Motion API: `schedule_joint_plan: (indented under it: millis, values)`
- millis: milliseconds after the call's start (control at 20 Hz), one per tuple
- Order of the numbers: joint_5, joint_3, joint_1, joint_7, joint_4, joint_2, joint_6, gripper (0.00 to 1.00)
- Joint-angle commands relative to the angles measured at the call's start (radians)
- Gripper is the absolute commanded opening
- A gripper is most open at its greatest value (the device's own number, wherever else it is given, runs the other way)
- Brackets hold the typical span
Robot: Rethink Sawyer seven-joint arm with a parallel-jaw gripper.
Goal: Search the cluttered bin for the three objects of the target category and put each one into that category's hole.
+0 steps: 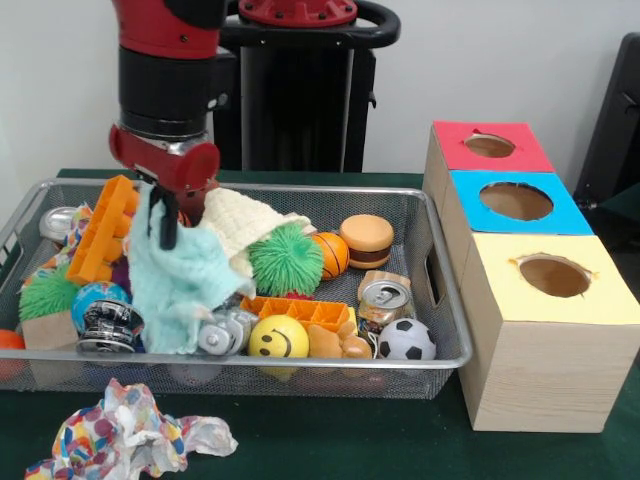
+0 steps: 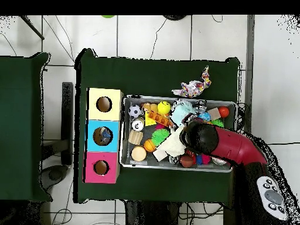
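Observation:
The wire mesh bin [image 1: 440, 262] is full of toys and also shows in the overhead view [image 2: 124, 153]. My gripper [image 1: 168, 222] is low over the bin's left part. It is shut on a fuzzy mint-green cloth [image 1: 178, 285], which hangs from it over the clutter. In the overhead view my arm [image 2: 202, 139] covers the gripper. I cannot make out any clear wrinkly plastic pieces; they are hidden in the clutter. The red-topped box's hole [image 1: 490, 146] is beyond the bin's right end and also shows in the overhead view [image 2: 101, 167].
The blue-topped box [image 1: 575, 215] and the yellow-topped box [image 1: 610, 300] stand beside the red one. The bin holds an orange grid [image 1: 103, 230], a cream knit cloth [image 1: 250, 225], a green spiky ball [image 1: 287, 258], a drink can [image 1: 385, 297] and a smiley ball [image 1: 278, 338]. A dotted paper wad [image 1: 120, 437] lies outside it.

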Motion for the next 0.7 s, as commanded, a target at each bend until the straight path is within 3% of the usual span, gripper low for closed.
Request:
schedule_joint_plan:
  millis: [50,700]
  values:
    - [-0.053,0.106,-0.033,-0.123,-0.083,0.026,0.108,0.0]
    - [-0.19,0.073,-0.089,-0.22,-0.238,0.099,0.116,0.0]
